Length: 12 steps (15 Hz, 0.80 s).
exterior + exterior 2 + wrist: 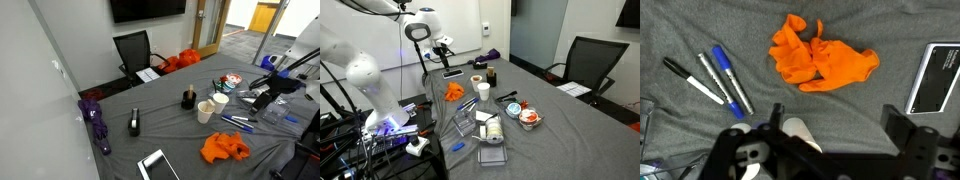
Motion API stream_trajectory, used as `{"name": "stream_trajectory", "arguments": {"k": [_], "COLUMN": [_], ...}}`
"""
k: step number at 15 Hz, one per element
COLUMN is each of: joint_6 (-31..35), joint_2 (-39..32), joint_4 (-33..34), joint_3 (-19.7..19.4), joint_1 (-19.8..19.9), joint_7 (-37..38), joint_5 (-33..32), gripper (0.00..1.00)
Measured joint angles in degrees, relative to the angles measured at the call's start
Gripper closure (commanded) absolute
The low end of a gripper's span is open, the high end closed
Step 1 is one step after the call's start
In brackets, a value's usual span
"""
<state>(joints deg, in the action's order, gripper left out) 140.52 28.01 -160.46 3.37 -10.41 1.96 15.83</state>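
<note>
**End effector spread wide above the orange cloth, nothing in its grasp**

In the wrist view the end effector (825,148) fills the lower edge of the picture. Its two dark fingers stand far apart and hold nothing. The orange cloth (825,55) lies crumpled on the grey counter (680,25), at 12 o'clock from the end effector and clear of both fingers. It touches none of the things around it.

Three markers (732,82) lie side by side at 9 o'clock from the cloth: one black, one grey and one blue, all slanted the same way. A tablet (937,78) with a dark face and a pale border lies flat at 3 o'clock from the cloth, partly cut off by the picture's edge.

In an exterior view the end effector (443,47) hangs off the white arm, well above the counter. The orange cloth (454,92) is at about 6 o'clock beneath it, near the counter's edge. Two white cups (480,86) stand just beside the cloth at 3 o'clock, and the tablet (452,73) lies at 12 o'clock from it.

In an exterior view the cloth (223,148) sits near the front edge of the counter, with the tablet (155,163) well apart from it at 9 o'clock.
</note>
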Motion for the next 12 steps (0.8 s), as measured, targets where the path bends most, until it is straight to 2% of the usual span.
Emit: {"name": "stream_trajectory", "arguments": {"k": [7, 12], "joint_6": [-0.1, 2.3], "joint_2": [0.7, -3.1], "joint_4": [0.4, 0.4], "joint_3": [-0.1, 0.3], "joint_1": [0.0, 0.0], "joint_7": [0.0, 0.0], "joint_5": [0.0, 0.0], "gripper": [0.0, 0.0]}}
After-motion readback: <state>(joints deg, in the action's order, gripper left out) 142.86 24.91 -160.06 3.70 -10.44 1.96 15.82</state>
